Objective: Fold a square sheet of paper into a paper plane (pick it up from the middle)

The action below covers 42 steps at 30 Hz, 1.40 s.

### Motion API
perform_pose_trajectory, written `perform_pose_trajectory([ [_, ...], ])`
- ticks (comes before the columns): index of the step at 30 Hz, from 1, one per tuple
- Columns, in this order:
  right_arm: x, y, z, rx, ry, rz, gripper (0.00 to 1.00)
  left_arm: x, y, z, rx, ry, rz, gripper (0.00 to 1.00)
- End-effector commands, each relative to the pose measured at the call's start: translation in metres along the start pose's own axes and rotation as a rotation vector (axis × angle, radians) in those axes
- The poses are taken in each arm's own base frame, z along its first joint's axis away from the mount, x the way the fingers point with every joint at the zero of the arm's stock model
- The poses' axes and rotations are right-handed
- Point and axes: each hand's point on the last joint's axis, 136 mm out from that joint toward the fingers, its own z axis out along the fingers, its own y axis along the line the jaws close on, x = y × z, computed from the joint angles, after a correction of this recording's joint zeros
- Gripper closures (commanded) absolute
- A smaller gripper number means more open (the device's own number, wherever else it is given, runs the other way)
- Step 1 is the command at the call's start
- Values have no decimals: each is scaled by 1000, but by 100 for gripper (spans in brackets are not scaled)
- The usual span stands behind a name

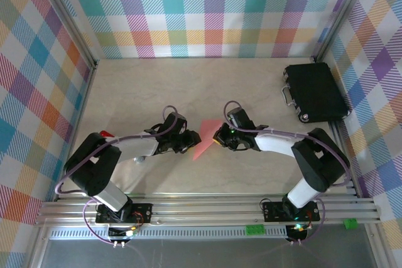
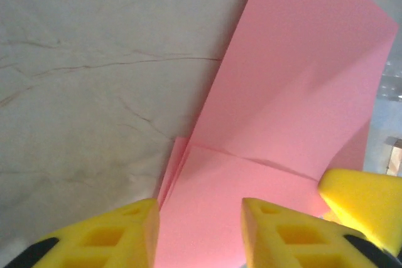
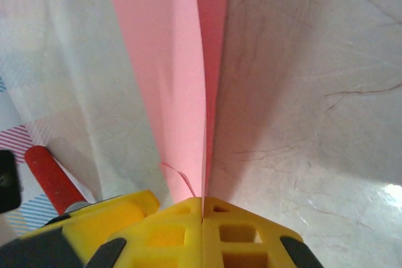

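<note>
The salmon-pink sheet of paper (image 1: 205, 139) hangs folded in layers between my two grippers, near the middle of the table. In the left wrist view the sheet of paper (image 2: 301, 92) shows a crease across it and a narrow folded flap at its lower left. My left gripper (image 2: 200, 218) is open, its yellow fingers (image 2: 125, 230) apart with the paper lying between them. My right gripper (image 3: 202, 202) is shut on the sheet's edge, and the sheet of paper (image 3: 169, 73) stands up from its pads as two close layers. In the top view the left gripper (image 1: 190, 137) and right gripper (image 1: 218, 136) face each other.
A black case (image 1: 314, 92) lies at the back right of the table. A small red object (image 1: 107, 134) sits by the left arm and shows as a red object (image 3: 50, 177) in the right wrist view. Plaid walls enclose the marble-look table (image 1: 188, 86).
</note>
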Motion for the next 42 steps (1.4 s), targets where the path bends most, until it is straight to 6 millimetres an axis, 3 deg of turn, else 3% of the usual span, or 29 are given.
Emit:
perform_pose_trajectory([
  [1,-4,-14,-13,53,-35,15,96,-4,-19,-24,-34,-51,289,52],
  [5,-7,-20,-24,66,-41,58,97,3,-34,-33,-55,-103,547,41],
  [9,-10,-25,-31,69,-47,106,97,16,-44,-29,-56,-131,758,39],
  [19,-13,-31,-34,27,-26,217,98,42,-57,13,-76,-98,1067,39],
  [33,-13,-36,-35,33,-4,275,96,51,-65,47,-44,-79,1214,49],
  [42,-10,-36,-35,30,18,304,94,47,-58,54,-70,-101,1219,66],
])
